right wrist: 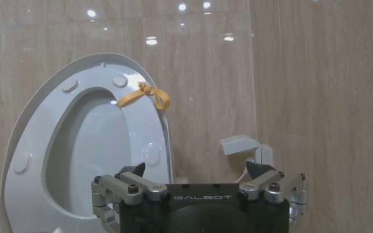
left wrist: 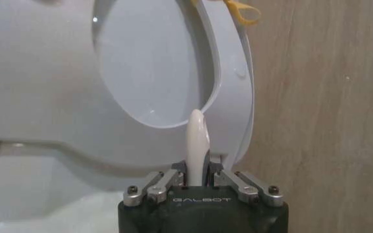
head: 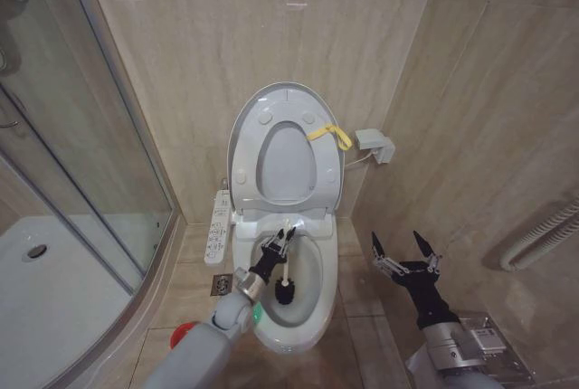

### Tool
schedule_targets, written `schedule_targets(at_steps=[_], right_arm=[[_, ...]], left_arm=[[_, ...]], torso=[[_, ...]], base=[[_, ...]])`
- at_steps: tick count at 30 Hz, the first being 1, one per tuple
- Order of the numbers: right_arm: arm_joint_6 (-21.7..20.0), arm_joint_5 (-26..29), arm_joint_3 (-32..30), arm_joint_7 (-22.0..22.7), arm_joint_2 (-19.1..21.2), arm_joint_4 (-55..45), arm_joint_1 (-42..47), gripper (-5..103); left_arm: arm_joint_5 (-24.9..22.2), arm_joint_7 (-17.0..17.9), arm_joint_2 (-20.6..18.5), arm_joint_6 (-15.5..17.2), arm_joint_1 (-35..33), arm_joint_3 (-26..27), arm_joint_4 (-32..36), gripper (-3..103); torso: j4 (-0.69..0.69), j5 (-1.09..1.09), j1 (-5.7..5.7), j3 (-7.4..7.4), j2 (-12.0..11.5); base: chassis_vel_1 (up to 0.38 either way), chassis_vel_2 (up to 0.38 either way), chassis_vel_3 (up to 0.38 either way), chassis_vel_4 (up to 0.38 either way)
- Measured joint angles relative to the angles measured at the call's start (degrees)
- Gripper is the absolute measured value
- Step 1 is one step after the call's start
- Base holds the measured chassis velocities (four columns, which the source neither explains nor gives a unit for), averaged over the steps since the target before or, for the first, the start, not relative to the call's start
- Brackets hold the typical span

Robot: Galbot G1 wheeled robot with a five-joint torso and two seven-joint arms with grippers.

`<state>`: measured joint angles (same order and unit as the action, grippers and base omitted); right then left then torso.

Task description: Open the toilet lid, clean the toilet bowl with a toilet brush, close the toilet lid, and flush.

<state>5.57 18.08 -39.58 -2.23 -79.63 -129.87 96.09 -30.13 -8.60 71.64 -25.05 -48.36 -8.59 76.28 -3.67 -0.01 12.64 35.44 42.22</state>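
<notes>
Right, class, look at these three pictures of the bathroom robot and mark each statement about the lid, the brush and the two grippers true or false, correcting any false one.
1. The glossy white oval plastic toilet lid is shut over the bowl. False: it stands raised against the wall.
2. The left gripper is shut on the thin white stick handle of the toilet brush. True.
3. The dark brush head sits inside the white ceramic toilet bowl. True.
4. The right gripper holds the yellow strap. False: it is open and holds nothing, to the right of the bowl; the strap hangs on the raised lid.
5. The white button panel lies on the bowl's right. False: it is on the left.
</notes>
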Motion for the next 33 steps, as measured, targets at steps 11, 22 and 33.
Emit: schedule_targets(at_steps=[11, 22, 33], right_arm=[[0.0, 0.0, 0.0, 0.0, 0.0, 0.0, 0.0, 100], [0.0, 0.0, 0.0, 0.0, 0.0, 0.0, 0.0, 100], [0.0, 0.0, 0.0, 0.0, 0.0, 0.0, 0.0, 100]], left_arm=[[0.6, 1.1, -6.4, 1.7, -14.8, 6.4, 13.2, 20], [1.4, 1.3, -7.2, 1.0, -26.1, 13.0, 20.7, 20], [-4.6, 6.4, -1.4, 1.0, -24.8, 13.7, 19.6, 20]], torso=[[0.02, 0.01, 0.0, 0.0, 0.0], [0.01, 0.01, -0.01, -0.01, 0.0], [0.01, 0.02, 0.0, 0.0, 0.0]], base=[[0.0, 0.0, 0.0, 0.0], [0.0, 0.0, 0.0, 0.0], [0.0, 0.0, 0.0, 0.0]])
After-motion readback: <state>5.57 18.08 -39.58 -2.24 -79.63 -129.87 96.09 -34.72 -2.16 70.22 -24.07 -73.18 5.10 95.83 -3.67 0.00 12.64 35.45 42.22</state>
